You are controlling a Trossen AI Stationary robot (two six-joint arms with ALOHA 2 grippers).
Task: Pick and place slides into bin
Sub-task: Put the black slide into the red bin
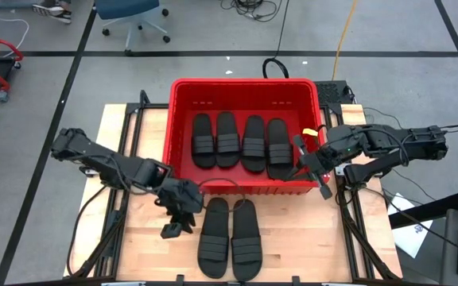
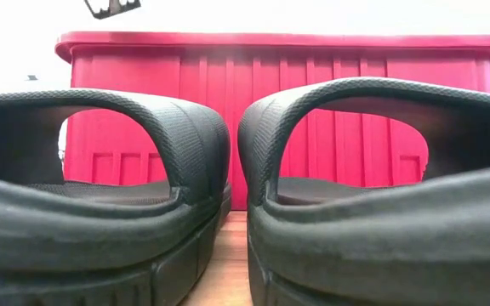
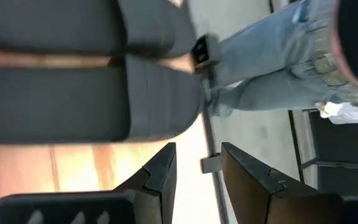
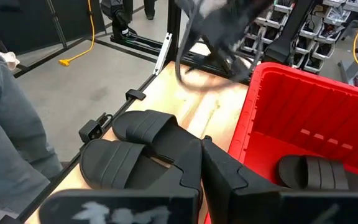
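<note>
low view: two slides (image 2: pixel 228 212) up close hide most of the bin (image 2: pixel 313 51)
slides: black, ribbed straps
my left end effector (image 1: pixel 177 225): released, empty
my right end effector (image 1: pixel 312 168): can't tell

Even overhead light is falling on the table (image 1: pixel 141 238), casting only faint shadows. Low down, the nearest slides (image 2: pixel 100 195) are looming out of focus against the red bin. Motion blur is smearing the left wrist picture.
</note>
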